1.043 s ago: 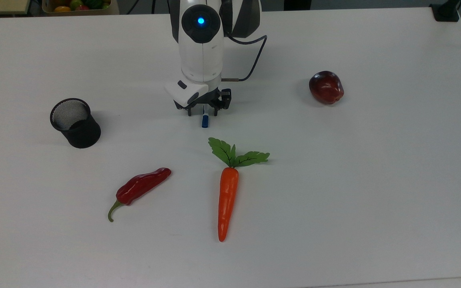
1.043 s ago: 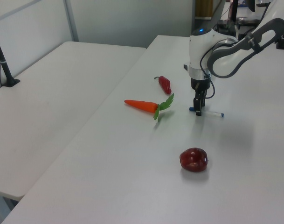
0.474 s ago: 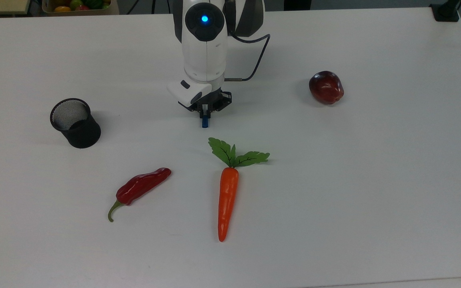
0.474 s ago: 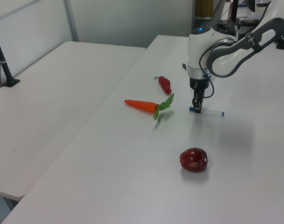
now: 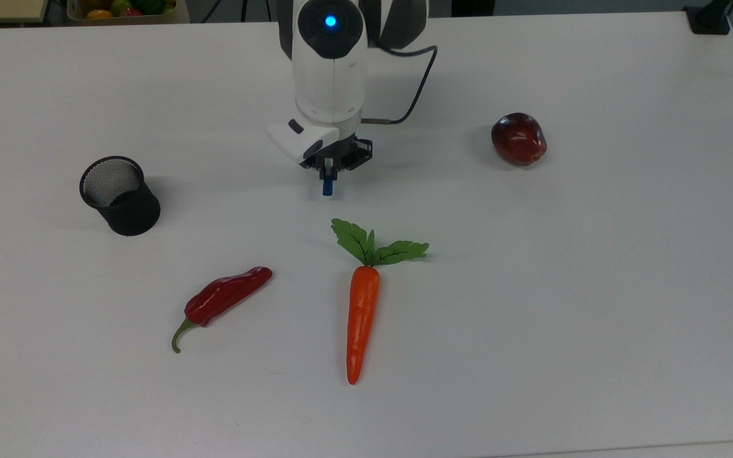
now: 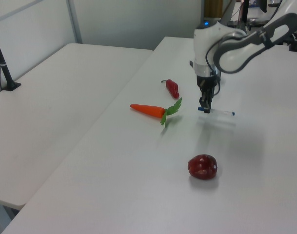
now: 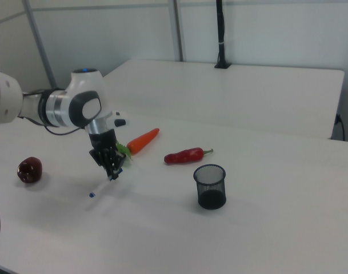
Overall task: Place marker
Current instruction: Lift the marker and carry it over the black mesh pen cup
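The marker point(image 5: 327, 186) is a slim white pen with a blue cap, and my gripper point(image 5: 328, 172) is shut on it near the cap end. In the left view the marker point(image 6: 220, 112) hangs roughly level just above the table with its shadow beneath, held by the gripper point(image 6: 204, 106) at its capped end. In the right view the marker point(image 7: 102, 185) slants down from the gripper point(image 7: 113, 171) toward the right view's left. The top view shows just the blue cap below the fingers.
A black mesh cup point(image 5: 118, 194) stands at the top view's left. A carrot point(image 5: 362, 312) and a red chili point(image 5: 223, 296) lie nearer the front edge. A dark red apple point(image 5: 519, 138) sits at the top view's right. A box of fruit point(image 5: 121, 7) stands beyond the table.
The fingers closed onto the marker near its cap. The arm then rose, and the marker left the table surface with it.
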`<state>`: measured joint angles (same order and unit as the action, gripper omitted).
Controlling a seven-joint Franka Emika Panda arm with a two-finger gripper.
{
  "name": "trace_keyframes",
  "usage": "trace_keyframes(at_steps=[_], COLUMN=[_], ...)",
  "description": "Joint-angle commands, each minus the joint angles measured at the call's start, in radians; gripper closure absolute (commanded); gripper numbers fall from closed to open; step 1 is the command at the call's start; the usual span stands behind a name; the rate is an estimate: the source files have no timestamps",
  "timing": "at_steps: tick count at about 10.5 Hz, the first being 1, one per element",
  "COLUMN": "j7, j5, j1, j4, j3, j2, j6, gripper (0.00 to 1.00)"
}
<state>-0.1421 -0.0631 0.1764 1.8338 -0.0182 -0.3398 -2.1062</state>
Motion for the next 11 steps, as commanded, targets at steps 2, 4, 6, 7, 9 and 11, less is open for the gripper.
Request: trace_keyframes(at_steps=[2, 4, 6, 7, 9, 11], j7=[-0.123, -0.126, -0.117, -0.107, -0.026, 0.030], j5=[-0.008, -0.006, -0.006, -0.006, -0.020, -0.021], j1=[0.034, 0.025, -0.009, -0.058, -0.135, -0.214], j4=[-0.163, -0.229, -0.287, -0.313, -0.327, -0.327], j3=[-0.002, -0.002, -0.017, -0.016, -0.017, -0.017], j2=[0.042, 0.071, 0.085, 0.087, 0.087, 0.088], j6=[0.225, 0.305, 0.316, 0.313, 0.295, 0.217], gripper=[0.89, 0.89, 0.88, 0.88, 0.88, 0.88])
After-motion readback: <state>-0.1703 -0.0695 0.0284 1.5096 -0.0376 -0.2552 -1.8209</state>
